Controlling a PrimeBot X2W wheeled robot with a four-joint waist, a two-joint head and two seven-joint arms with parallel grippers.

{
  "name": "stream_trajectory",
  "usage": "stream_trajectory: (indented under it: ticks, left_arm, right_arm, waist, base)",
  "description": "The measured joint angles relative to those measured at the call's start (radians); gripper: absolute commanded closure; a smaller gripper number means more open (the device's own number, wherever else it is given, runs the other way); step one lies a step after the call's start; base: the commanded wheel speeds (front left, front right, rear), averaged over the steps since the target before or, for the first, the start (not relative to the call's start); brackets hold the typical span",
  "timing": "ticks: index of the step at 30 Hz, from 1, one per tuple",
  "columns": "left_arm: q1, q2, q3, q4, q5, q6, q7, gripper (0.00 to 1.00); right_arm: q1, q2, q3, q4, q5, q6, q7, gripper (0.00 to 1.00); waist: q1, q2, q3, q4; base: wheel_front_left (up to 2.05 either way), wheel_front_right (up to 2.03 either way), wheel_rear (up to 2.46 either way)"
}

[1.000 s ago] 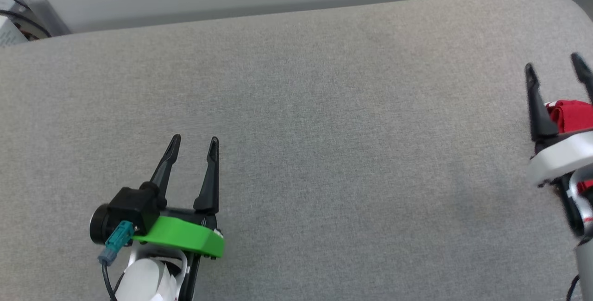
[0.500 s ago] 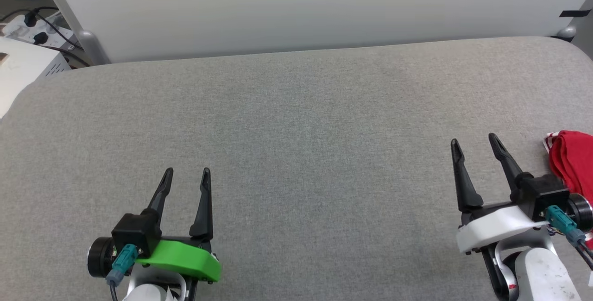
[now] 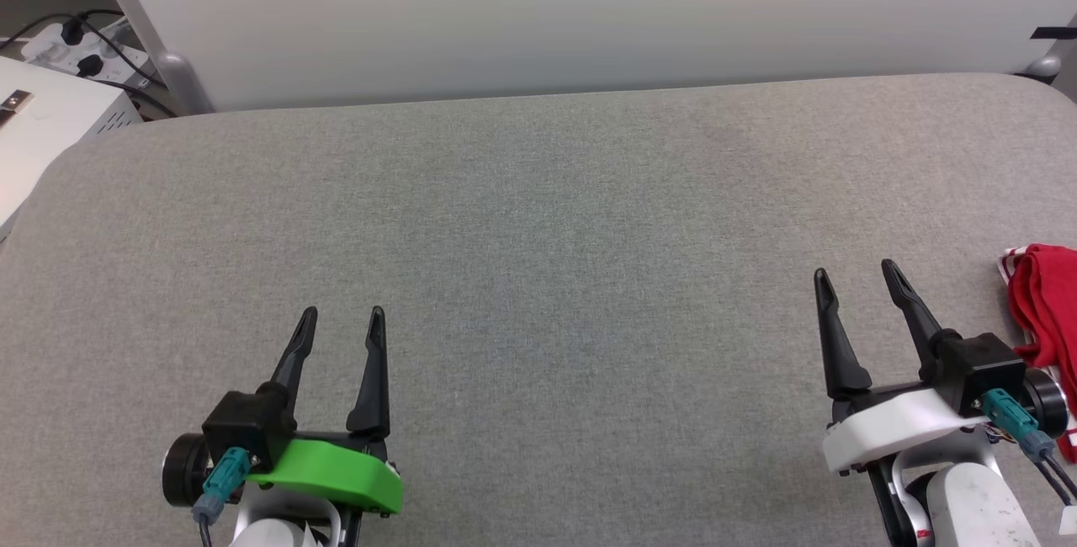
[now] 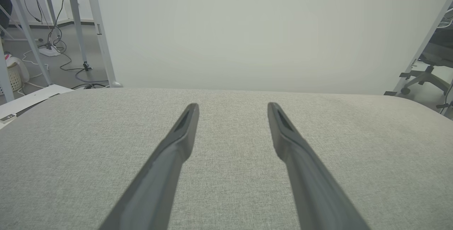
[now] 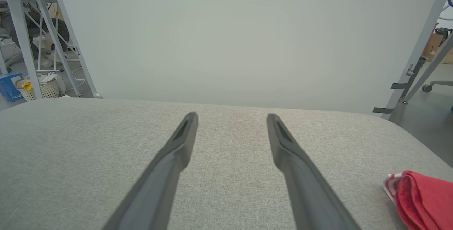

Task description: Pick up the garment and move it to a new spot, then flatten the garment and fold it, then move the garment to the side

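Garment (image 3: 1046, 303): lies as a compact red bundle with white-striped trim at its near corner, at the far right margin of the desk (image 3: 538, 219), just beside the right end effector (image 3: 855, 271) on its outer side. No contact with the fingers. The right wrist view shows it (image 5: 421, 198) low at the right, layered folds facing the camera. Much of it is cut off by the frame edge, so the neatness of the fold cannot be confirmed; it appears folded and already set aside.

Handling, as judged: soft, light and limp, with no stiffness to rely on. A single-layer pinch would likely let the fold spill open. Take it at the thick folded edge, catching all layers.

End effectors: right is spread wide and empty, hovering over bare fabric. Left end effector (image 3: 342, 313) is likewise parted with nothing between its fingers, well apart from the garment.

Surface: grey woven covering, rounded corners; likely to drag on cloth if slid.

Room: white partition (image 3: 538, 17) directly behind; power strip with cables (image 3: 59, 46) at far left.
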Motion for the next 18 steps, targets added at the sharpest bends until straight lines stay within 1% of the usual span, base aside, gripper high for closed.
stream_trajectory:
  ticks: [6, 7, 18]
  left_arm:
    - [0.000, -0.001, -0.002, -0.014, -0.003, -0.002, 0.000, 0.00]
    - [0.000, -0.001, -0.007, -0.016, -0.003, -0.003, 0.000, 1.00]
    - [0.000, -0.001, -0.009, -0.016, 0.004, 0.002, 0.020, 1.00]
  right_arm:
    - [0.000, 0.000, 0.005, 0.001, 0.005, 0.000, -0.004, 0.00]
    - [0.000, 0.000, 0.006, 0.001, 0.005, 0.000, -0.004, 1.00]
    - [0.000, 0.000, 0.005, -0.004, 0.004, 0.000, 0.015, 1.00]
  waist:
    - [0.0000, 0.0000, 0.003, -0.001]
    - [0.0000, 0.0000, 0.005, -0.002]
    - [0.0001, 0.0000, -0.001, 0.004]
  base:
    - [0.00, 0.00, 0.00]
    - [0.00, 0.00, 0.00]
    - [0.00, 0.00, 0.00]
